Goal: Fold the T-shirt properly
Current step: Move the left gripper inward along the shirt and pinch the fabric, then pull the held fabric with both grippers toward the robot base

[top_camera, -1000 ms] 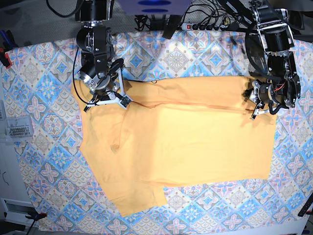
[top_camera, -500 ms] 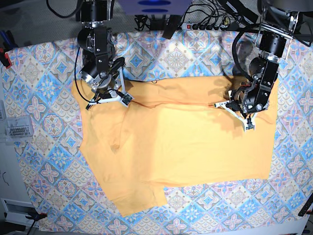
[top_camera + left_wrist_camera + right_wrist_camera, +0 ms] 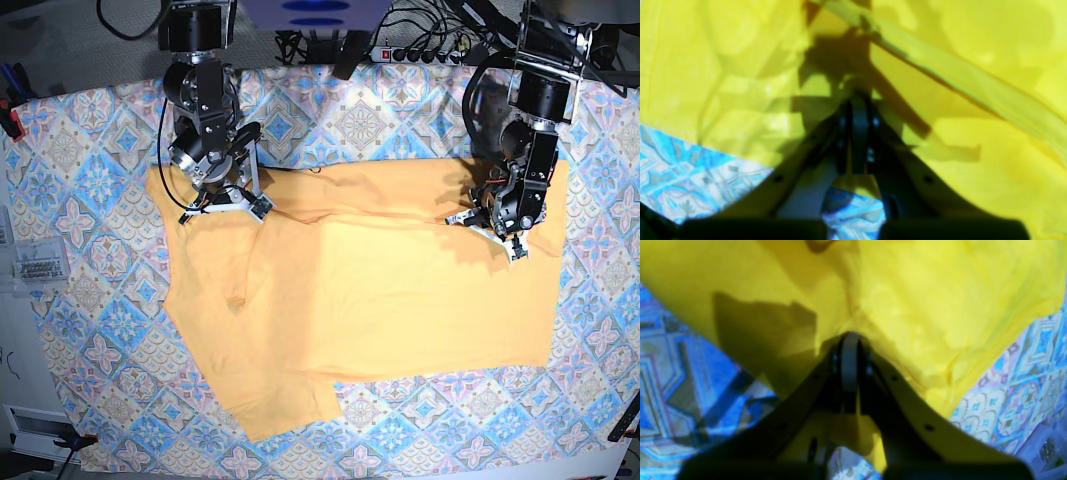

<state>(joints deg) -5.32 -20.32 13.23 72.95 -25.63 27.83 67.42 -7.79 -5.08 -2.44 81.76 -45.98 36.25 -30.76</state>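
Cloth fills both wrist views from very close, all bright yellow and a bit blurry. In the left wrist view the left gripper [image 3: 855, 110] has its two dark fingers pressed together with a thin bit of the T-shirt [image 3: 973, 150] pinched between them, and a long folded band of shirt runs across the top right. A corner of the tablecloth [image 3: 690, 176] peeks out at the bottom left. In the right wrist view the right gripper [image 3: 850, 353] is also squeezed tight on the T-shirt [image 3: 907, 306], with yellow cloth hanging down between its fingers, and the tablecloth [image 3: 1017, 386] shows on both sides. Only the base view shows the whole shirt. From up there, one T-shirt [image 3: 400, 300] lies spread flat on one blue and pink tablecloth [image 3: 90, 330] that covers the table. Its top part is folded down in a long strip. One short sleeve sticks out at the bottom left. Two arms reach down to the far edge of the shirt. The right gripper [image 3: 225, 200] holds the shirt near its top left corner, and the left gripper [image 3: 497, 225] holds it near the top right. Farther back, black cables [image 3: 420, 30] lie behind the table. A small clear box [image 3: 30, 265] sits at the left edge.
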